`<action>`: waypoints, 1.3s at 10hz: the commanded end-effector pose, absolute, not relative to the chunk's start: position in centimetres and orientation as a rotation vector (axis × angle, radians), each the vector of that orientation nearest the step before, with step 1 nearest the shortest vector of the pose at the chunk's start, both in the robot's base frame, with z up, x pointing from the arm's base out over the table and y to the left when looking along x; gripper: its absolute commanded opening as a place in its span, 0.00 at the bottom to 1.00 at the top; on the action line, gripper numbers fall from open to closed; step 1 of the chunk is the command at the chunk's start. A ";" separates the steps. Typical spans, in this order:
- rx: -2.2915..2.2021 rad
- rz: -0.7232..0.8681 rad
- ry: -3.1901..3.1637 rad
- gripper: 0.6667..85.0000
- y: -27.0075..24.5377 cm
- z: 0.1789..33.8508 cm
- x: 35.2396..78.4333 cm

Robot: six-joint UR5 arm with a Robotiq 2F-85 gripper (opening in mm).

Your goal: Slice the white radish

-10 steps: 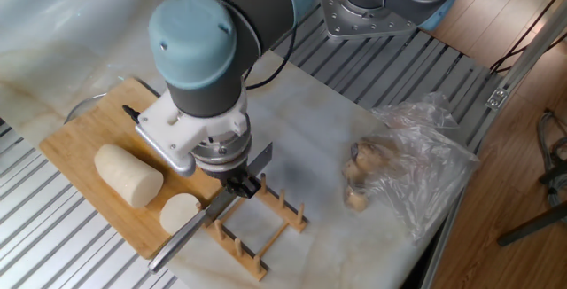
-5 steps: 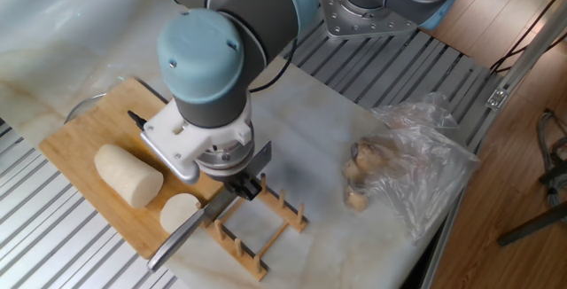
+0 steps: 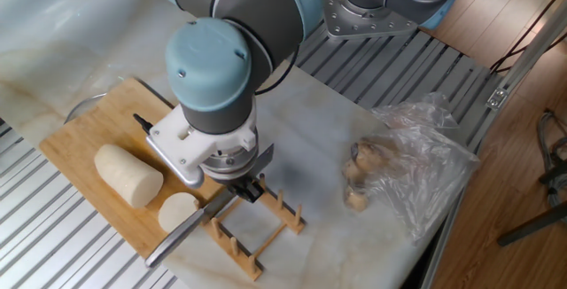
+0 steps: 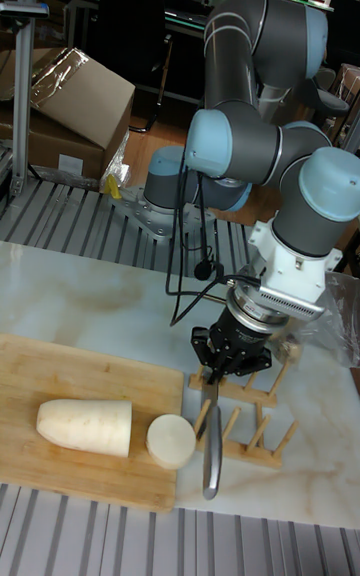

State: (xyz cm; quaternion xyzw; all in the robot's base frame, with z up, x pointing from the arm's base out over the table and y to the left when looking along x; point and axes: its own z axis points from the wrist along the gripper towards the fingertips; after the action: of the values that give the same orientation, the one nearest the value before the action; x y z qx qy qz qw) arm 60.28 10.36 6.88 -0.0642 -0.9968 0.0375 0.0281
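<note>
Since a second ago the arm has shifted a little to the right and toward the rack's side of the table, carrying the knife with it, while the radish pieces lie as they did. On the left, a wooden cutting board (image 3: 84,143) rests on the marble table (image 3: 328,138), and on it lies the white radish (image 3: 128,175), a thick stub on its side, with one cut round slice (image 3: 178,212) just beside it near the board's right edge. To the right of the slice, the gripper (image 3: 241,185) is clamped on the blade of a knife (image 3: 188,230), whose handle slants down past the slice toward the table's front edge. Under and beside the gripper stands a small wooden peg rack (image 3: 257,227). Farther right, well apart, sits a clear plastic bag (image 3: 412,169) holding brownish lumps.
</note>
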 end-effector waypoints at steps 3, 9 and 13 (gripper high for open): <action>-0.202 0.049 -3.081 0.01 11.5 9.5 60.5; -0.213 -0.047 -3.171 0.01 8.7 18.2 64.2; -0.145 -0.071 -3.236 0.01 4.9 20.8 67.9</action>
State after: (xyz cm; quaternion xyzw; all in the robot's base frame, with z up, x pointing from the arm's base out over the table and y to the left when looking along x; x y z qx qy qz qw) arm 65.67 7.15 18.63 -0.0581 -0.9978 -0.0109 -0.0285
